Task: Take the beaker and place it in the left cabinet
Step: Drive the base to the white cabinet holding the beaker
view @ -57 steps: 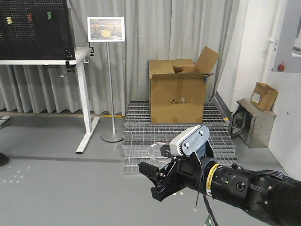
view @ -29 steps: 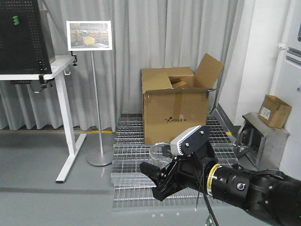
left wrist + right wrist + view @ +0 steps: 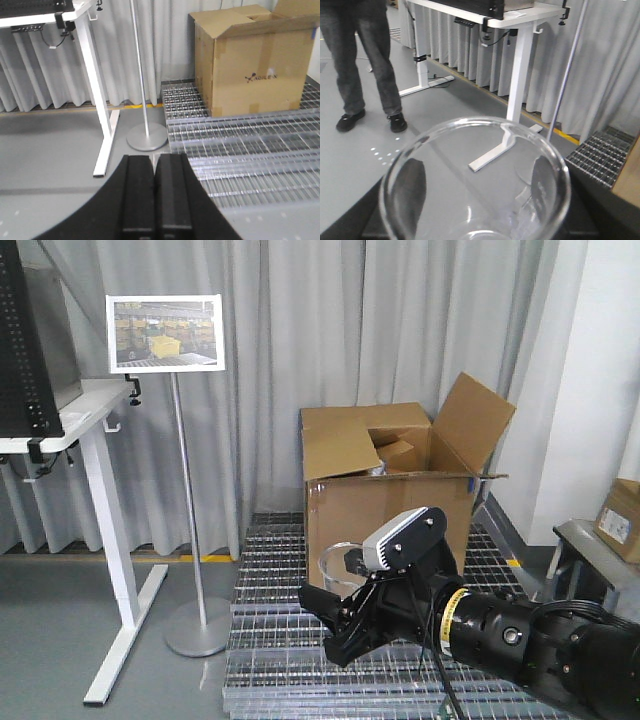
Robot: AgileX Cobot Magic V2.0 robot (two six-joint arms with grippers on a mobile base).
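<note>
Two dark pads [image 3: 413,186] of the right gripper [image 3: 478,181] show through the glass on either side of the beaker [image 3: 334,562]. The jaws are clamped on its wall below the rim. The mouth faces up toward the wrist camera, a hold that looks chosen to stop the glass tipping or sliding while it is carried.

In the front view the beaker hangs in the air in front of the box [image 3: 390,510], well above the grate [image 3: 270,640] that the box stands on. The arm reaches out from the lower right, which suggests carrying rather than placing.

The left gripper [image 3: 154,165] is closed with its fingers pressed together and nothing between them. It points at the floor left of the box, probably tucked idle because one arm is enough for so small a load.

Left of the box stands a sign stand [image 3: 190,520], and farther left a white desk [image 3: 90,410]. The right wrist view shows a person [image 3: 370,60] standing beyond the desk, on the side away from the box.

No view shows the cabinet, so I judge the pick done and the placing not yet begun. The thin glass could slip if the clamp loosens, or crack if it knocks a shelf edge.
</note>
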